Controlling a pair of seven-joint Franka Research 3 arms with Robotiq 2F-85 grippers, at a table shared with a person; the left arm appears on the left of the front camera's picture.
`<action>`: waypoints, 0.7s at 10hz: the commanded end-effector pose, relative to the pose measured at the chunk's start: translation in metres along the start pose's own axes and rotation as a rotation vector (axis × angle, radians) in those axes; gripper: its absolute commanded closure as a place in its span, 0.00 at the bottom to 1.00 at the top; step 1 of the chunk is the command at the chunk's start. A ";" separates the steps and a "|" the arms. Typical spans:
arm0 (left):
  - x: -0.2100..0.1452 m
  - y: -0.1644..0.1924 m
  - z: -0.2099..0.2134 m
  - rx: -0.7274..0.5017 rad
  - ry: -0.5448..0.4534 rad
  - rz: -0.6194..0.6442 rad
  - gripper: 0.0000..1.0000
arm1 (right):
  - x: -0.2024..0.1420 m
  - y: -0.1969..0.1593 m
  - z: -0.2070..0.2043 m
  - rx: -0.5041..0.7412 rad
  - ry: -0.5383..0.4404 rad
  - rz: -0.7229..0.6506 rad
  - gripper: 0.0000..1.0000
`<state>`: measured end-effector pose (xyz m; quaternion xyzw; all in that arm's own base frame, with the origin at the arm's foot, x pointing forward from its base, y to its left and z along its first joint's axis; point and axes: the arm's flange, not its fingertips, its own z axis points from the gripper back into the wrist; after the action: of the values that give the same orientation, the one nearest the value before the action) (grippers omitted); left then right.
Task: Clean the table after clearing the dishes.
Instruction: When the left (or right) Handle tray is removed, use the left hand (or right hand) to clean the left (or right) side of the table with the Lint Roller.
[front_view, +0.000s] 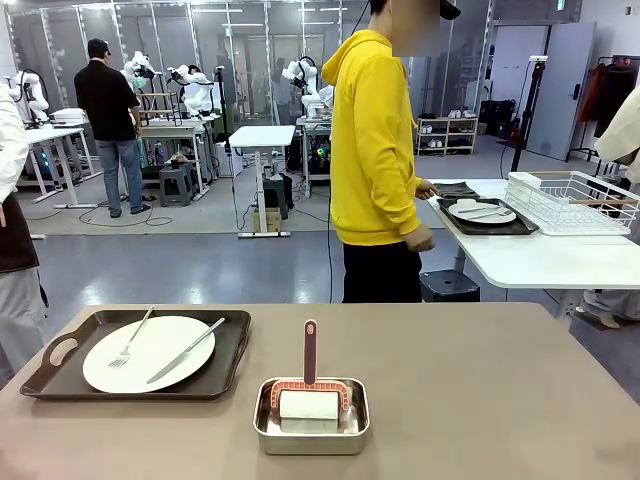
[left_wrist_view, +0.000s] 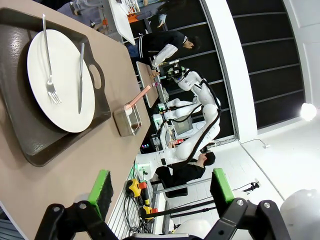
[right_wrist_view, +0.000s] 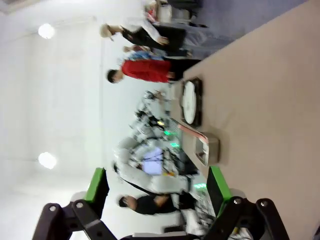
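Grey-brown table (front_view: 480, 400), left gripper (left_wrist_view: 160, 180) spread wide, empty, right gripper (right_wrist_view: 156, 180) spread wide, empty

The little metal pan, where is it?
In the front view the metal pan sits on the grey-brown table, near the middle of its near edge, just right of the dark tray holding the white plate.

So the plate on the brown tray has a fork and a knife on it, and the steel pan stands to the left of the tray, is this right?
Not quite. The front view shows the steel pan to the right of the brown tray, not to its left. The plate on the tray does have a fork and a knife on it.
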<state>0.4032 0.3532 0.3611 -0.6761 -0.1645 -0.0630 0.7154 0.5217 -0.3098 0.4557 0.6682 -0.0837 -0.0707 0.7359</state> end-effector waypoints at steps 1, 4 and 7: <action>-0.005 -0.002 0.001 0.006 0.002 -0.002 0.00 | -0.014 0.052 -0.078 -0.199 0.065 0.152 0.00; -0.005 -0.002 0.001 0.006 0.002 -0.002 0.00 | -0.027 0.090 -0.223 -0.511 0.213 0.313 0.00; -0.005 -0.002 0.001 0.006 0.002 -0.002 0.00 | -0.065 0.071 -0.395 -0.803 0.444 0.536 0.00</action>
<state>0.4024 0.3539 0.3611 -0.6762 -0.1650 -0.0625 0.7153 0.5530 0.0743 0.5174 0.3254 -0.0645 0.2215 0.9170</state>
